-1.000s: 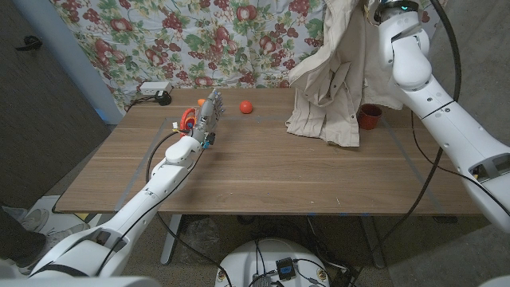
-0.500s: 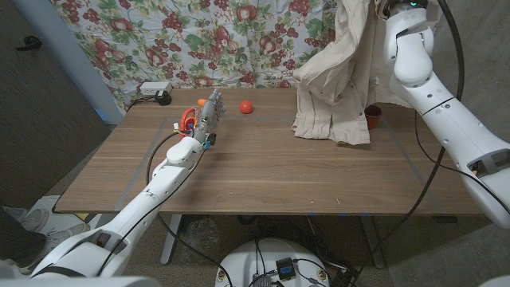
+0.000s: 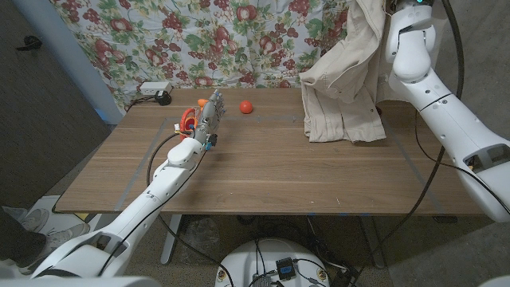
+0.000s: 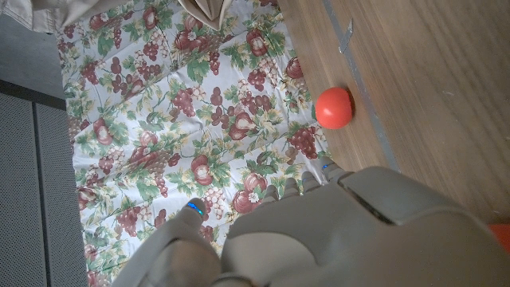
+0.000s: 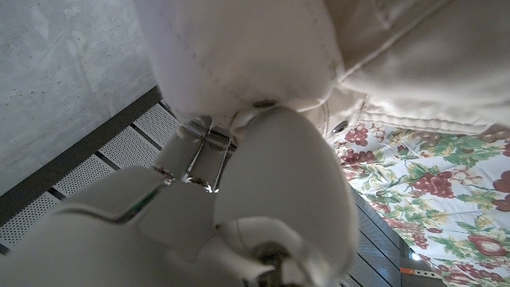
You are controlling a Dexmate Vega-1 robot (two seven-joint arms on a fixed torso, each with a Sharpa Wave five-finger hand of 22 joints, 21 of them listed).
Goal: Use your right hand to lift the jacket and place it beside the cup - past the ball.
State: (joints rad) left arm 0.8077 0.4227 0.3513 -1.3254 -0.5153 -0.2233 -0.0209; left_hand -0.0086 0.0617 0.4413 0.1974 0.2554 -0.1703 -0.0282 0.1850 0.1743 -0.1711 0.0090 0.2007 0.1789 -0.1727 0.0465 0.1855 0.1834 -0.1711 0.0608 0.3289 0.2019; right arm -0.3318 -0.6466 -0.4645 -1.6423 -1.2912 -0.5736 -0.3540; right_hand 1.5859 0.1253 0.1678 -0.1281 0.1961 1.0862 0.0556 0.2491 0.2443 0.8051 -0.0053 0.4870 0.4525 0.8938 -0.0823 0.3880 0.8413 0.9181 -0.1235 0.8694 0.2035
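Observation:
A beige jacket (image 3: pixel 344 84) hangs over the table's far right, its hem just touching the wood. My right hand (image 5: pixel 263 191) grips its fabric (image 5: pixel 239 48) with its fingers pointing up, at the top of the head view where my right arm (image 3: pixel 413 56) reaches up. The jacket hides the cup. An orange-red ball (image 3: pixel 246 106) lies on the far middle of the table, left of the jacket, and shows in the left wrist view too (image 4: pixel 334 108). My left hand (image 3: pixel 209 115) is held level at the far left with its fingers stretched and nothing in it.
A red-orange ring-shaped object (image 3: pixel 186 120) lies right beside my left hand. A power strip (image 3: pixel 153 89) sits on the table's far left corner. A floral cloth (image 3: pixel 199 36) hangs behind the table. Tape lines (image 3: pixel 147 163) mark the wood.
My right hand has carried the jacket rightward and a little higher. The red cup, visible beside the hem earlier, is now covered. The left arm has not moved.

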